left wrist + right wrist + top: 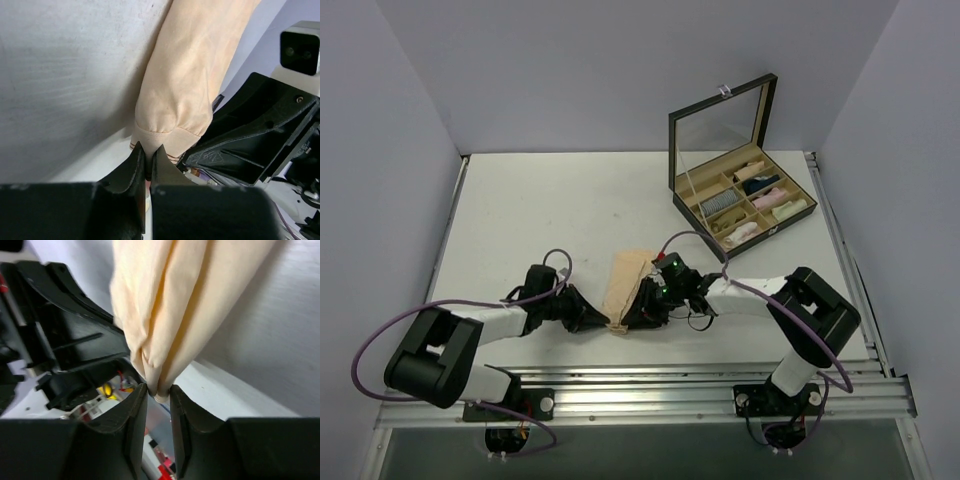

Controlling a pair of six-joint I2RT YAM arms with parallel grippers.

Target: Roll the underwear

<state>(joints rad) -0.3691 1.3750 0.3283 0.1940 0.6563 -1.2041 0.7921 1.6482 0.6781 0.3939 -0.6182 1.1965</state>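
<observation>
Left fingers [131,167] were pinched shut on the near hem of the underwear [190,75]; right fingers [134,410] gripped that same end. The garment lay folded long on the surface [520,210], near-left of the open box [672,150]. Risk: uneven pull could slip the thin cloth and skew the roll.

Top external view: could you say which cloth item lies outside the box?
The peach-beige underwear, held by the left gripper and right gripper; the rolls sit in the box.

I count one underwear [625,282], one left pincer [148,160] and one right pincer [159,390], all left of the one box [720,130]; inside that box, about six cloth rolls [720,203].
</observation>
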